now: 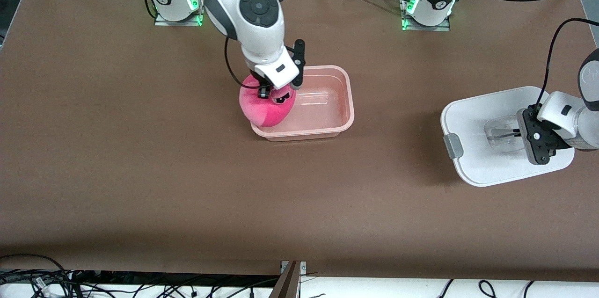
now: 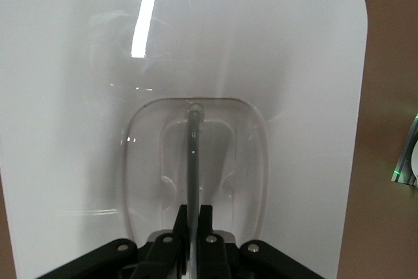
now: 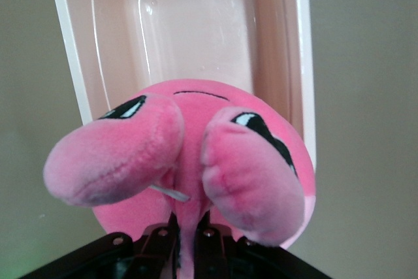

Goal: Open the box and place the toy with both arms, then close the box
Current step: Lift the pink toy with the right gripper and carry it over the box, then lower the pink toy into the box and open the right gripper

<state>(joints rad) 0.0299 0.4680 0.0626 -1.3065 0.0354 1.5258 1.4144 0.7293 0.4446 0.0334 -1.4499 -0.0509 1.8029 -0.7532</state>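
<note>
Lighting: bright, even, from overhead | Shadows: soft, beneath the box (image 1: 327, 101) and lid (image 1: 486, 115) | Glare: white streak on the lid in the left wrist view | Blur: toy (image 3: 196, 161) soft-edged close to the right wrist camera

Toy (image 3: 196, 155): soft pink plush, matt, fuzzy nap. Box (image 1: 344, 101): translucent pink plastic, smooth, glossy. Lid (image 2: 85, 96): white plastic, shiny, glare streaks; its handle (image 2: 194, 161) clear plastic. Table (image 1: 140, 171): brown, matt covering. My fingers (image 2: 177, 223): black, matt.
</note>
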